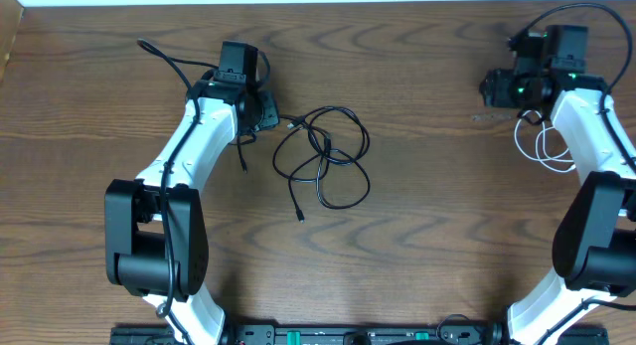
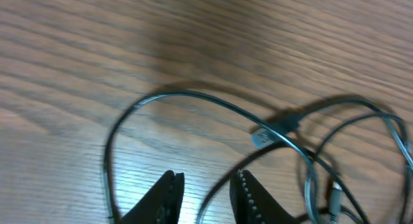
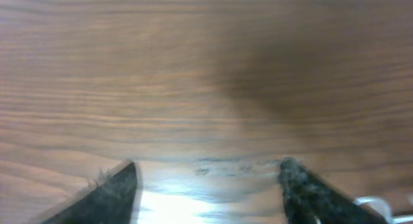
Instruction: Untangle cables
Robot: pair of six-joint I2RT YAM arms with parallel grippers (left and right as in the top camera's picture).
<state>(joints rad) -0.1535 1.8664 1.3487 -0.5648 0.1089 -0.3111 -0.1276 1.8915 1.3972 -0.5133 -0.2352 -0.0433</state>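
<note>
Narrowed left hand (image 2: 206,174) straddles a strand of the long thin black cable (image 2: 193,93); right hand (image 3: 208,163) gapes wide, thin white cable (image 1: 540,144) beside.

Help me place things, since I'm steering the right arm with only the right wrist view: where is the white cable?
Observer: The white cable lies looped against the right arm, nearer the robot's base than the right gripper.
Operator: And the black one?
Observer: The black cable sits in loose loops mid-table, well apart from the white one.
Operator: Left arm?
Observer: The left gripper hangs at those loops' left edge, jaws open, one strand between its fingers.
</note>
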